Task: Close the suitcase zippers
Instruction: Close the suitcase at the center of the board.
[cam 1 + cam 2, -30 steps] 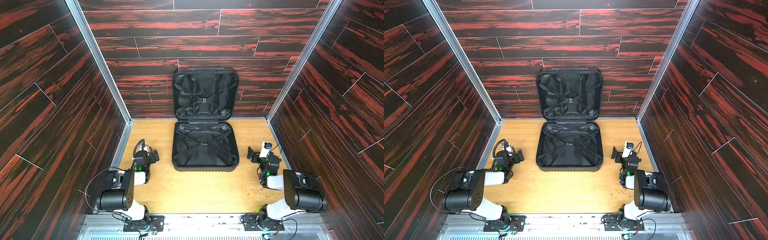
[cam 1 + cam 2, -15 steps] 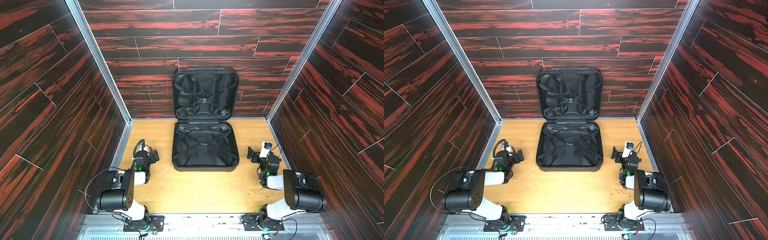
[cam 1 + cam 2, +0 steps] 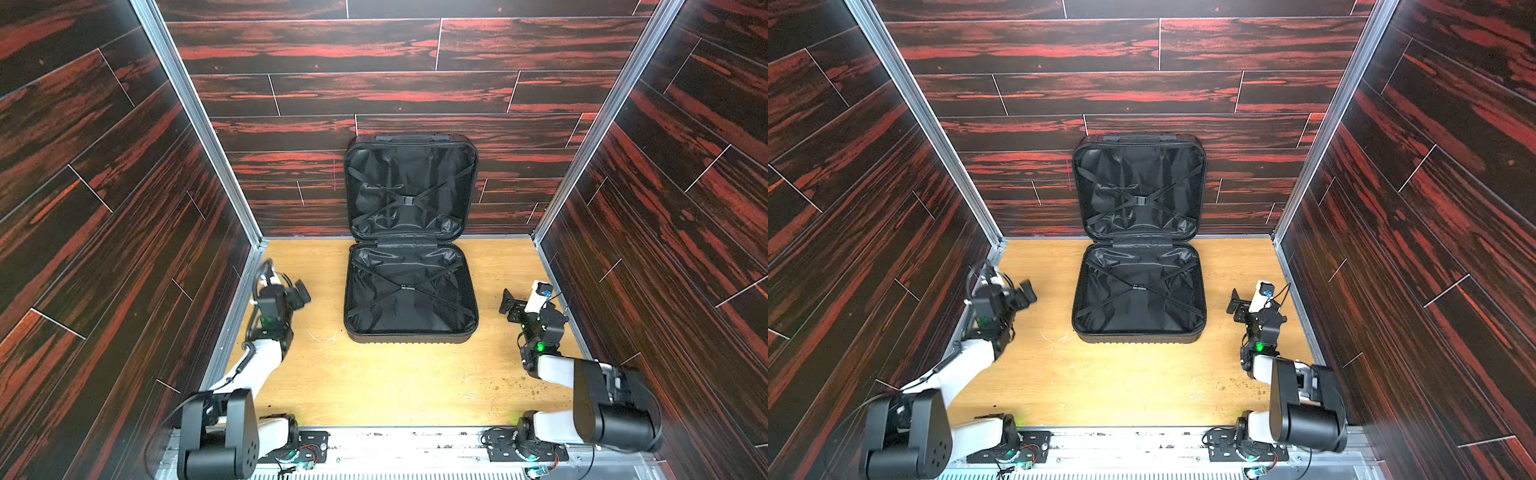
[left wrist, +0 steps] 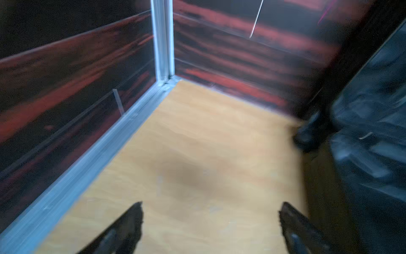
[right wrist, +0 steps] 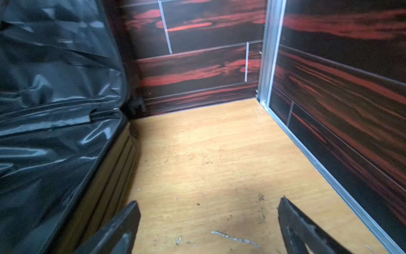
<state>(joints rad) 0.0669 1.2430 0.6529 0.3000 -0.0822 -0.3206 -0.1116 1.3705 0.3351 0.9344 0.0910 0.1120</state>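
**Two claws apart, suitcase wide open**

Two halves of the suitcase (image 3: 410,291) are spread open at the middle of the table (image 3: 374,382), toward its far edge. The lower half lies flat on the wood with its black lining facing up. The upper half (image 3: 409,187) stands upright against the back wall (image 3: 395,91). Crossed straps (image 3: 408,286) run over the lining of each half. In both top views the case sits between the two arms and touches neither.

The left claw (image 3: 291,287) hangs above the table near the left wall (image 3: 124,208), off the suitcase's left side and well apart from it. In its wrist view, which is blurred, the left claw (image 4: 211,209) has its fingers spread wide with only bare wood between them.

The right claw (image 3: 514,306) is off the suitcase's right side, also clear of it. Its wrist view shows the right claw (image 5: 208,206) with its fingers spread wide over bare, scuffed wood, and the ribbed side of the lower half just beside one finger.

The zippers (image 5: 98,160) show as a dark track along the rim of the lower half. Their pulls are too small to make out.
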